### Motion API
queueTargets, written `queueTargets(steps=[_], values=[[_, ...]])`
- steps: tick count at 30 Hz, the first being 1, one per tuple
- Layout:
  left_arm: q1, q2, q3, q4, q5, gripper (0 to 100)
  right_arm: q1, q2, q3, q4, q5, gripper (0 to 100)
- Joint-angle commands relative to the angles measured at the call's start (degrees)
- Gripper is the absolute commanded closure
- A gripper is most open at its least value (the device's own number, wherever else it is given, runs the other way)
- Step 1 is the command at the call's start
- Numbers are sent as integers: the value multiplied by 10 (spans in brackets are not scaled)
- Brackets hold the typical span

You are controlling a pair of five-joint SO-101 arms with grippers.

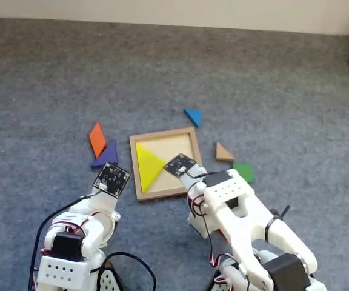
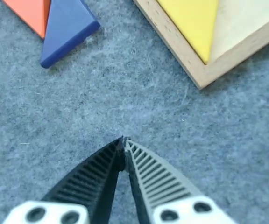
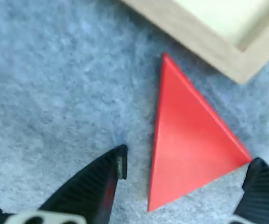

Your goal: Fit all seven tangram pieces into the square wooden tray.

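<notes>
The square wooden tray (image 1: 193, 140) lies mid-table with a yellow triangle (image 1: 147, 165) in its left half. Left of it lie an orange parallelogram (image 1: 97, 139) and a dark blue triangle (image 1: 106, 156). A small blue triangle (image 1: 192, 116), a tan triangle (image 1: 223, 152) and a green square (image 1: 243, 172) lie behind and to the right. My left gripper (image 2: 124, 141) is shut and empty over bare carpet near the tray's corner (image 2: 200, 70). My right gripper (image 3: 188, 163) is open, one finger on each side of a red triangle (image 3: 186, 135) lying flat just outside the tray's rim (image 3: 209, 46).
Grey carpet covers the table. In the left wrist view the dark blue triangle (image 2: 67, 28) and the orange piece (image 2: 29, 9) touch each other, a short way from the shut tips. The right arm (image 1: 235, 206) covers the carpet off the tray's near right corner.
</notes>
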Motion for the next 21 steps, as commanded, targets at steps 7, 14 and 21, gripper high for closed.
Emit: queueTargets(steps=[7,14,21], values=[[-5,-23,11,2,4,993,-8,-22,0,-47,-1,623],[-5,-23,11,2,4,993,-8,-22,4,-49,24,623],[-5,-23,11,2,4,993,-8,-22,5,-50,26,680]])
